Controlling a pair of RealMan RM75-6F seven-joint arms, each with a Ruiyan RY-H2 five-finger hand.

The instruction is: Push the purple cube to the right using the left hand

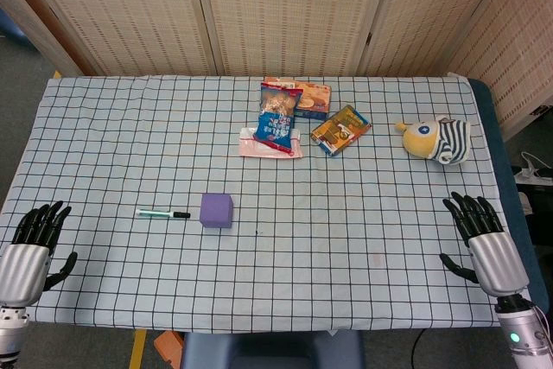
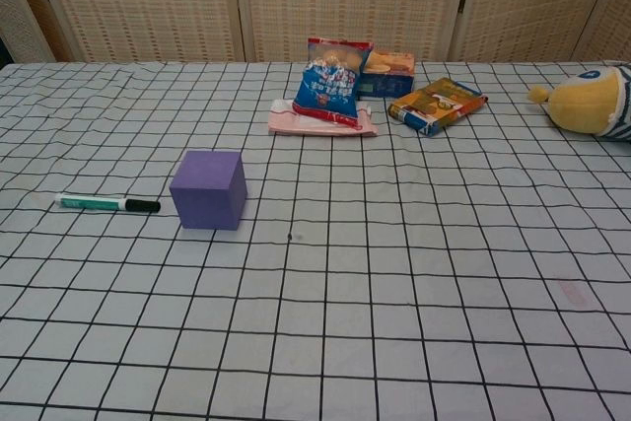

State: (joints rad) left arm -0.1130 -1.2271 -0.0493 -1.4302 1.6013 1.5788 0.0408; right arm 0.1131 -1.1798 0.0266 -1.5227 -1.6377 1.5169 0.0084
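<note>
The purple cube (image 1: 216, 210) (image 2: 208, 189) sits on the checked tablecloth, left of the table's middle. My left hand (image 1: 33, 244) hovers over the table's near left corner, fingers spread and holding nothing, well to the left of the cube. Over the near right edge hovers my right hand (image 1: 480, 238), also spread and empty. Neither hand appears in the chest view.
A green marker (image 1: 162, 213) (image 2: 107, 204) lies just left of the cube. Snack packets (image 1: 281, 117) (image 2: 332, 86), a pink pouch (image 1: 270, 146) and a yellow-blue packet (image 1: 340, 130) lie at the back centre. A plush toy (image 1: 436, 138) (image 2: 587, 101) sits at the back right.
</note>
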